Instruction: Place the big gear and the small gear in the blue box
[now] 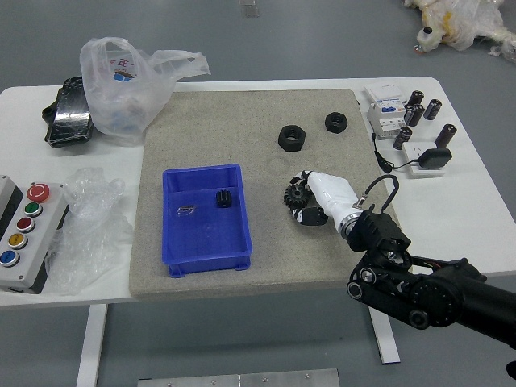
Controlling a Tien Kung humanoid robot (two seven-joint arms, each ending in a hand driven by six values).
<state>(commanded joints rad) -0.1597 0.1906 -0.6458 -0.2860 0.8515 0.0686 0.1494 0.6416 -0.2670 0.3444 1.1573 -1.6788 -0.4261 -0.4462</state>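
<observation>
Fingers (310, 216) of the robot's black and white right hand (332, 193) are bent around a black toothed gear (297, 196), just to the right of the open blue plastic box (205, 260). They seem to grip it, one from the far side and one from the near side, probably so that the round piece cannot roll or slip out; how firm this grip is, I cannot tell. The gear lies low over the beige mat (218, 121), and whether it touches the mat is also not clear to me.

Inside the box, near its right wall, is a small black ribbed piece (223, 198), which I suppose is the small gear. So the held one should be the big gear, and next it must be lifted over this right wall. Two black ring-shaped nuts, a nearer one (292, 138) and a farther one (335, 122), lie beyond the box to its right; the task does not ask for them.
</observation>
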